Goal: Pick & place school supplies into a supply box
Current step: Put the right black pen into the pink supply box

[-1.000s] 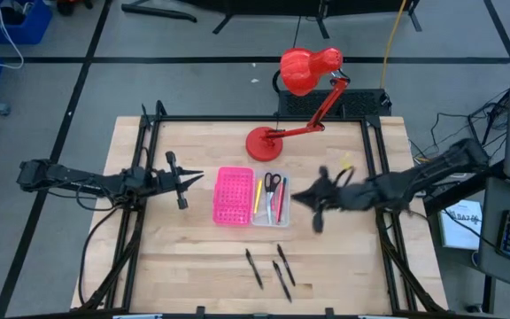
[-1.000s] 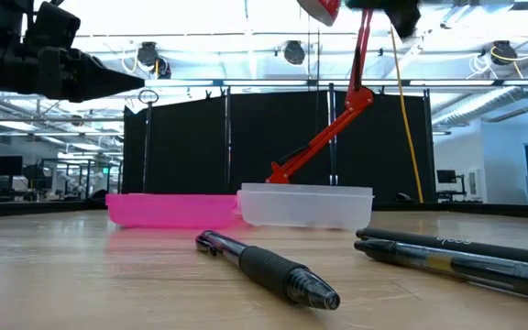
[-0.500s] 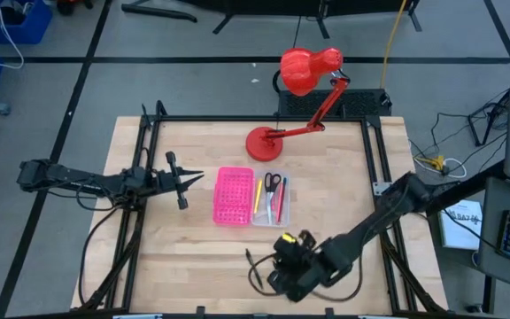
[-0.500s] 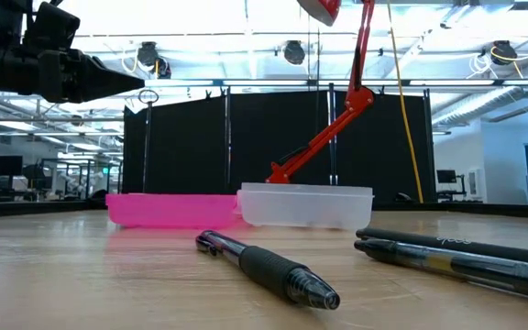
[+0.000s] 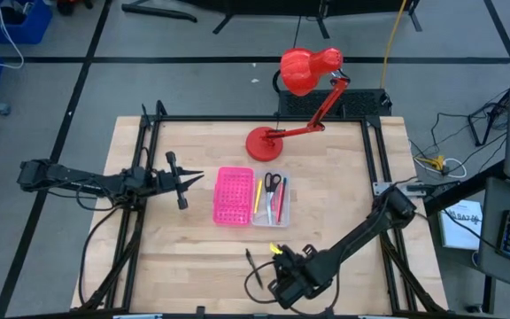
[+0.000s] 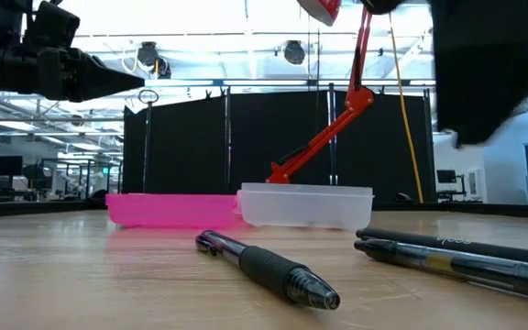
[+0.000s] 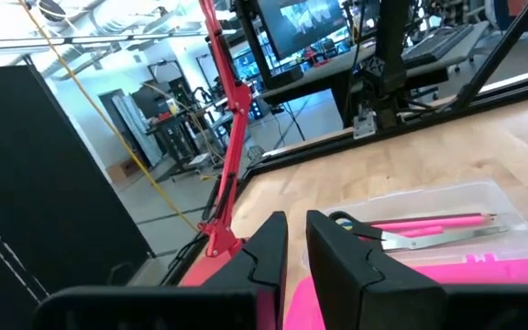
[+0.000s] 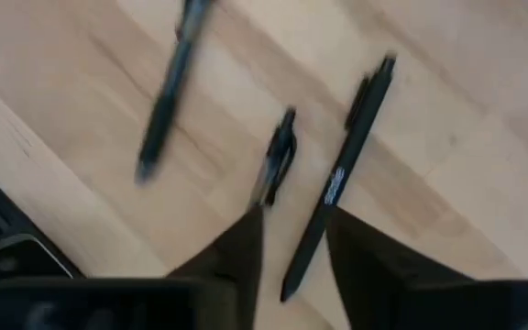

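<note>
The supply box (image 5: 251, 196) lies open near the middle of the bench (image 5: 193, 252), its pink dotted lid half (image 5: 233, 195) toward the left arm and its clear tray (image 5: 272, 198) beside it. In the tray lie the scissors (image 5: 272, 182) and a few thin pens (image 5: 279, 200), pink and yellow among them. Three black pens (image 8: 337, 179) lie loose on the bench at its near edge, well apart from the box. The right pincer (image 8: 291, 240) hangs just above them, fingers a narrow gap apart, one pen seemingly running between the tips, though motion blur leaves contact uncertain. The left pincer (image 5: 187, 180) waits left of the box, nearly closed and holding nothing. A red desk lamp (image 5: 301, 84) stands at the far edge.
</note>
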